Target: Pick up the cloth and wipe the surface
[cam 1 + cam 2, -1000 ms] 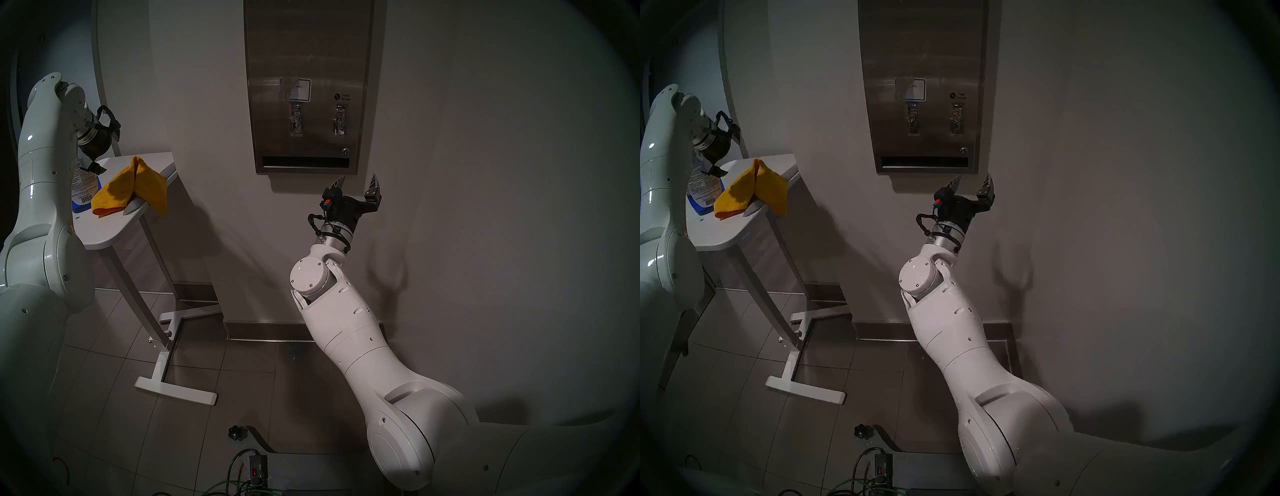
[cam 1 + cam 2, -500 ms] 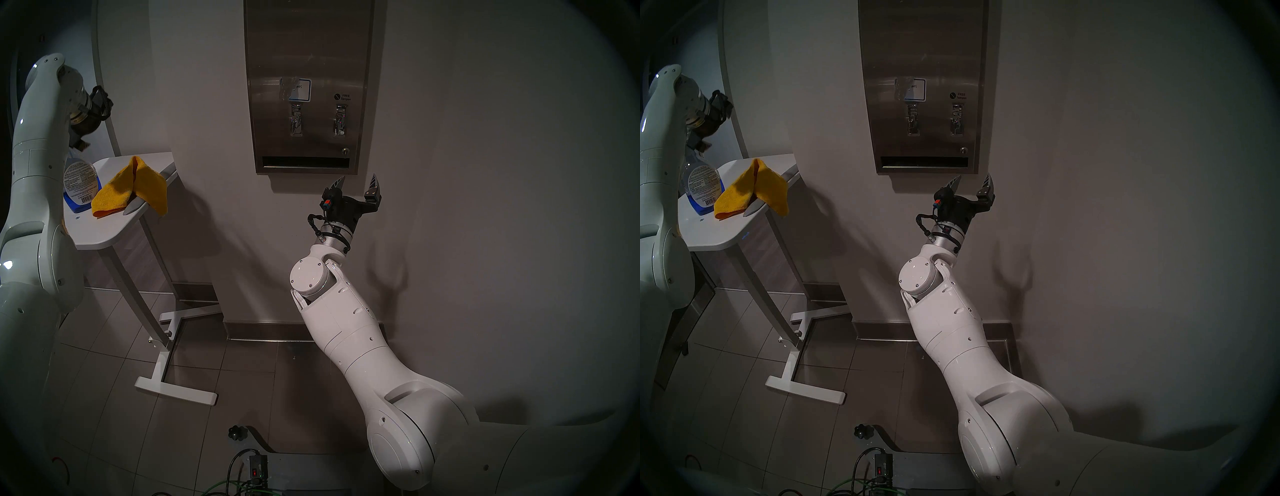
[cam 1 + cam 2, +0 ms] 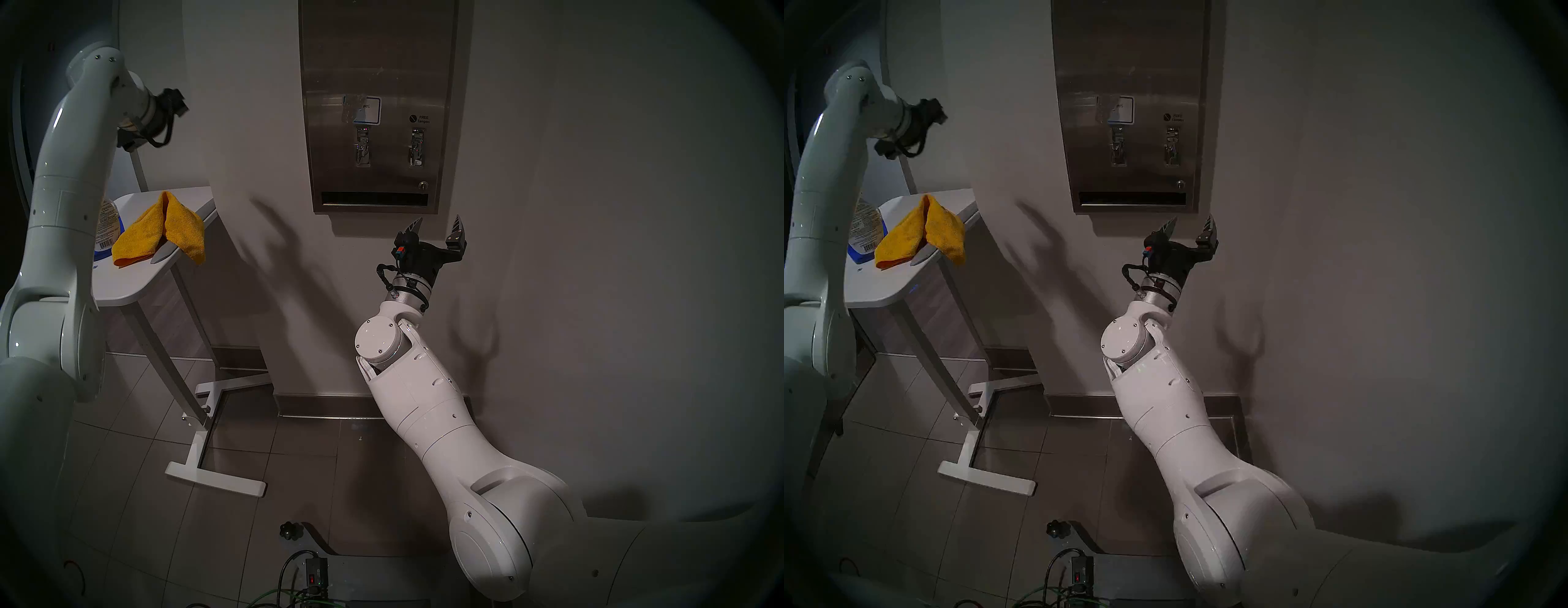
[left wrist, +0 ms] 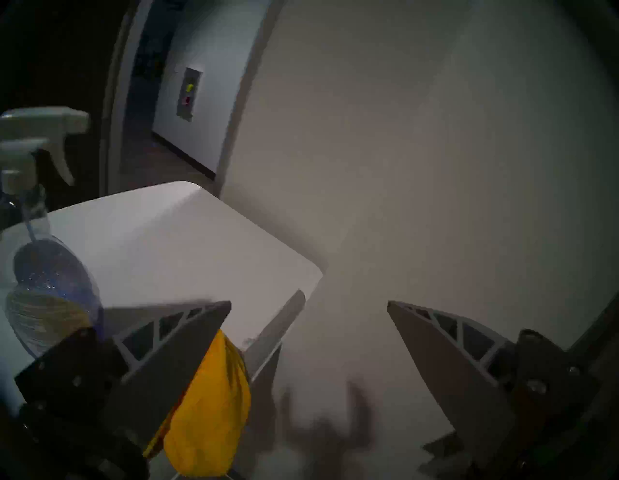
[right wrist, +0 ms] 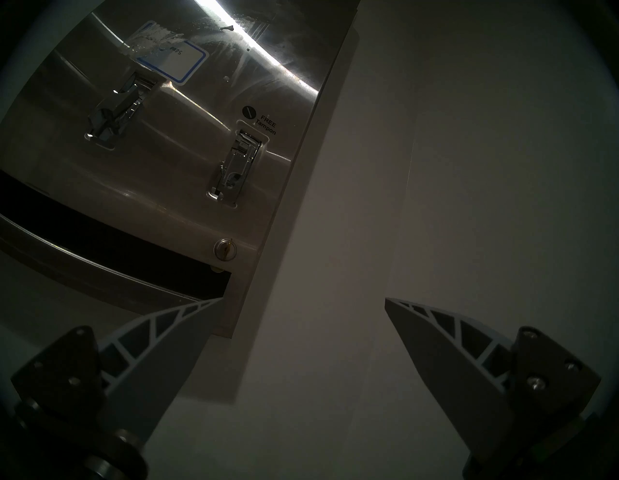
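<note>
Left end effector [image 4: 308, 303] ribbed, soft yellow cloth [image 3: 159, 231]

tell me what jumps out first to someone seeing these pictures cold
The crumpled mustard-yellow microfibre cloth stands out, draped over the edge of the white rounded tabletop at the left. Next comes the tall brushed stainless-steel dispenser panel on the wall, with the right pincer open just below its lower right corner. The left pincer hangs open above the table.
</note>
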Controlling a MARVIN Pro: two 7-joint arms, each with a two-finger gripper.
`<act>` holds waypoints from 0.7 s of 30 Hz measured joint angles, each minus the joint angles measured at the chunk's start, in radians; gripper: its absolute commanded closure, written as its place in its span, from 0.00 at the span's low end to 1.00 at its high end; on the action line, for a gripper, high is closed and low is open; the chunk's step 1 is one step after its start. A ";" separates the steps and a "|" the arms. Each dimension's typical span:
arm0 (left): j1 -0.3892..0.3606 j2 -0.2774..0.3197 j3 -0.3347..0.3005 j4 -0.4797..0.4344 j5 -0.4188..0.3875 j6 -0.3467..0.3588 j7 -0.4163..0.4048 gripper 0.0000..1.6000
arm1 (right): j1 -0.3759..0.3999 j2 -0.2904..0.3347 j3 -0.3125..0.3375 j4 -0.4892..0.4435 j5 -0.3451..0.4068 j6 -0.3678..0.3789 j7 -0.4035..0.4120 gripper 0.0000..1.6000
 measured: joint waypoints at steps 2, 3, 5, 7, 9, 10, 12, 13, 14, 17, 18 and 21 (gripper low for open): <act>0.034 0.003 0.019 -0.027 0.000 0.018 -0.019 0.00 | 0.000 0.000 0.000 0.001 0.000 0.000 0.000 0.00; 0.055 0.006 0.032 -0.043 0.000 0.029 -0.030 0.00 | 0.000 0.000 0.000 0.002 0.000 0.000 0.000 0.00; 0.082 0.010 0.049 -0.061 -0.001 0.043 -0.044 0.00 | 0.000 0.000 0.000 0.003 0.001 -0.001 0.000 0.00; 0.114 0.015 0.069 -0.085 -0.001 0.057 -0.060 0.00 | 0.000 0.000 0.000 0.004 0.001 -0.001 0.000 0.00; 0.158 0.022 0.094 -0.117 -0.001 0.074 -0.080 0.00 | 0.000 0.000 0.000 0.005 0.001 -0.001 -0.001 0.00; 0.172 0.025 0.101 -0.128 -0.001 0.079 -0.085 0.00 | 0.000 0.000 0.000 0.006 0.001 -0.001 -0.001 0.00; 0.208 0.032 0.119 -0.156 -0.001 0.090 -0.099 0.00 | 0.000 0.000 0.000 0.006 0.001 -0.001 -0.001 0.00; 0.224 0.036 0.125 -0.169 -0.001 0.095 -0.104 0.00 | 0.000 0.000 0.000 0.007 0.001 -0.002 -0.001 0.00; 0.236 0.039 0.130 -0.179 -0.001 0.098 -0.107 0.00 | 0.000 0.000 0.000 0.007 0.002 -0.002 -0.001 0.00; 0.295 0.056 0.148 -0.225 0.000 0.109 -0.122 0.00 | 0.000 -0.001 0.000 0.007 0.002 -0.002 -0.001 0.00; 0.303 0.058 0.150 -0.231 0.000 0.110 -0.124 0.00 | 0.000 -0.001 0.000 0.007 0.002 -0.002 -0.001 0.00; 0.358 0.080 0.152 -0.275 0.002 0.115 -0.131 0.00 | 0.001 -0.001 0.000 0.008 0.002 -0.003 -0.002 0.00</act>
